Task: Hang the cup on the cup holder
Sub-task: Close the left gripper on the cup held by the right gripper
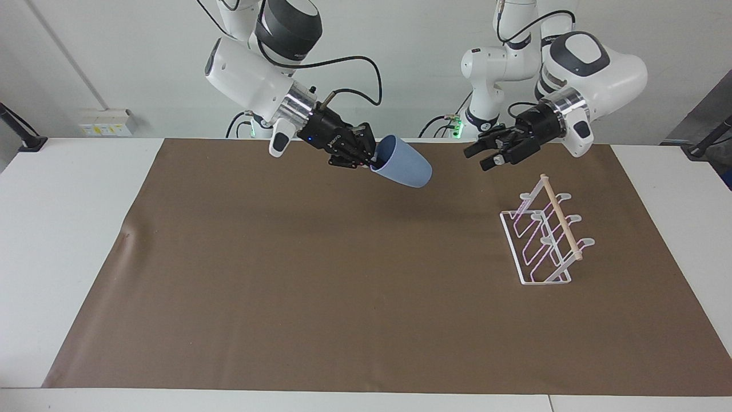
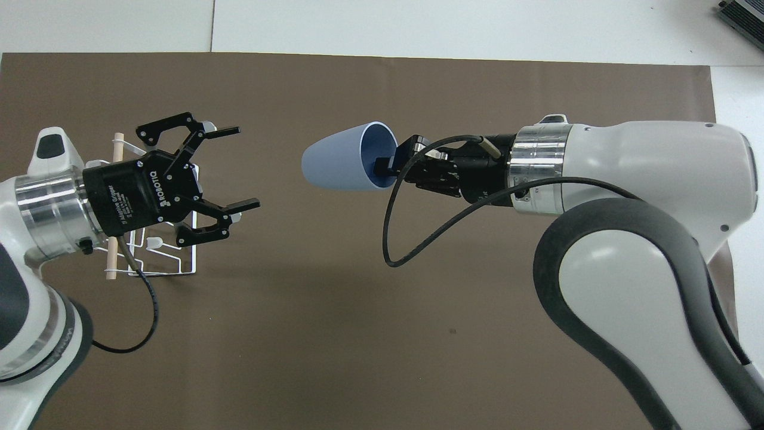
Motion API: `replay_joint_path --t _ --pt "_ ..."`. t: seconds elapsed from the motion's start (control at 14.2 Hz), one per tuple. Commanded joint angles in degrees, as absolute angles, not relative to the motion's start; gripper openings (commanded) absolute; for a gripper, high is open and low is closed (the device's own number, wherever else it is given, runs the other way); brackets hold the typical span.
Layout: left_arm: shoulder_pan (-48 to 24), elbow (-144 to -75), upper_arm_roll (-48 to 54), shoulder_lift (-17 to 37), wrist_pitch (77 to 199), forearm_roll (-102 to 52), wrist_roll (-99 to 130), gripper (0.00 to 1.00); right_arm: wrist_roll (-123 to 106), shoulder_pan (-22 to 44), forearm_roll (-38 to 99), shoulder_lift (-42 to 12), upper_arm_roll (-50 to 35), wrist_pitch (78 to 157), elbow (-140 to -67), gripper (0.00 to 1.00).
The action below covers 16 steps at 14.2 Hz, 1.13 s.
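Cup [image 1: 401,166] rides in the air over the brown mat [image 1: 320,297], pinched at its rim by the right gripper [image 1: 370,162], tipped sideways with its base toward the left gripper [image 1: 478,157], which hangs spread near the cup holder [image 1: 544,237]; picking up looks done; a likely handover and the hanging itself remain; no prong carries anything.
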<state>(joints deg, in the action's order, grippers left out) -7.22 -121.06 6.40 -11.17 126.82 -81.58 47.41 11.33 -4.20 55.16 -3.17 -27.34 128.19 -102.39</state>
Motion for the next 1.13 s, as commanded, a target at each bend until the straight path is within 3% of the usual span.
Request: replay_joint_path --t 0.0,1.06 --pt "-13.6 -123.2 5.8 -12.9 135.4 -84.9 52.4 1.0 15.3 -5.0 56.7 -2.5 -29.9 132.7 -103.4 0.0" --pt "-19.3 -122.3 6.4 -11.6 143.4 -84.8 57.8 1.0 22.7 -4.9 56.6 -2.5 -31.5 135.2 -103.4 0.0"
